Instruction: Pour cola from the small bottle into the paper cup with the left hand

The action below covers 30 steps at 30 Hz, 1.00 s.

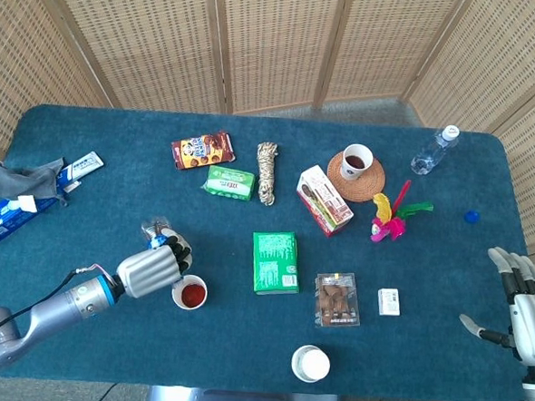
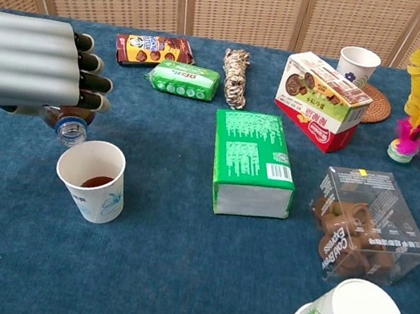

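My left hand (image 2: 27,64) grips the small cola bottle (image 2: 70,127), tipped above the white paper cup (image 2: 92,179); I should keep its mouth over the rim.

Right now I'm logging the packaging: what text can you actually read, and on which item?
"Cold Brew Express", sideways: clear plastic box of brown bottles.
Green box: small print and barcode, illegible.
Green packet: lettering too blurred.
Red-and-white carton and brown snack bag: print unreadable.

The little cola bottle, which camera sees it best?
The chest view: the small bottle's open mouth shows under the left hand, tipped above the paper cup. The head view shows only its end past the hand.
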Each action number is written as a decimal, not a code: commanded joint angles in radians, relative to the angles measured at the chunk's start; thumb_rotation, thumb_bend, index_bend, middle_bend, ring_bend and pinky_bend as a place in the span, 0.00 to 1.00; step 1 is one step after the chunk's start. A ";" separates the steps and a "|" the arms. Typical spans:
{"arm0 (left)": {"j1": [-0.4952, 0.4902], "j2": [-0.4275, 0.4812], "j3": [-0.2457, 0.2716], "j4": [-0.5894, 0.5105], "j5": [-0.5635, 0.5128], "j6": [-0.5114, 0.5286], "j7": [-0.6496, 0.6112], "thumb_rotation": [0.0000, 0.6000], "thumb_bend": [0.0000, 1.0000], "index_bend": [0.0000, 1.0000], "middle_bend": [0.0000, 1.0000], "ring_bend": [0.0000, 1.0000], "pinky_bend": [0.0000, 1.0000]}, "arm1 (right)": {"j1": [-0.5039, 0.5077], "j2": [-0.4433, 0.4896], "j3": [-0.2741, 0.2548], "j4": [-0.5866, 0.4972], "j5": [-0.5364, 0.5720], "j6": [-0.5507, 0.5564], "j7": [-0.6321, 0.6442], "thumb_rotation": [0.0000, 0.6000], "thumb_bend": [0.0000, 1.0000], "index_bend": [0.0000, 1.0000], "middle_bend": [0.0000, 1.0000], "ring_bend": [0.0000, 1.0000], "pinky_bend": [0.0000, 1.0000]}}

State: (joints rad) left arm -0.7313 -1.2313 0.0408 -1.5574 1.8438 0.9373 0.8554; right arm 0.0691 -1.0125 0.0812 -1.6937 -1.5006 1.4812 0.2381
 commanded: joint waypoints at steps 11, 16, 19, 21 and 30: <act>-0.023 0.042 -0.020 -0.066 -0.018 -0.063 0.082 1.00 0.45 0.48 0.37 0.37 0.46 | 0.001 0.000 -0.002 -0.002 -0.005 0.000 -0.002 1.00 0.00 0.00 0.00 0.00 0.06; -0.024 0.052 -0.024 -0.091 -0.027 -0.078 0.105 1.00 0.45 0.48 0.37 0.37 0.46 | 0.002 -0.001 -0.003 -0.002 -0.005 -0.001 -0.003 1.00 0.00 0.00 0.00 0.00 0.06; -0.025 0.054 -0.026 -0.094 -0.029 -0.085 0.115 1.00 0.45 0.48 0.37 0.37 0.46 | 0.001 -0.001 -0.002 -0.001 -0.004 0.000 -0.003 1.00 0.00 0.00 0.00 0.00 0.06; -0.026 0.056 -0.028 -0.098 -0.035 -0.090 0.121 1.00 0.45 0.48 0.37 0.37 0.46 | 0.002 -0.001 -0.003 -0.002 -0.004 -0.001 -0.004 1.00 0.00 0.00 0.00 0.00 0.06; -0.022 0.050 -0.022 -0.097 -0.037 -0.100 0.140 1.00 0.45 0.48 0.37 0.37 0.46 | 0.001 -0.001 -0.003 -0.003 -0.005 0.000 -0.007 1.00 0.00 0.00 0.00 0.00 0.06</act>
State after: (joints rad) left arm -0.7530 -1.1813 0.0188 -1.6542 1.8070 0.8370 0.9956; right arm 0.0707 -1.0134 0.0785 -1.6967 -1.5052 1.4811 0.2309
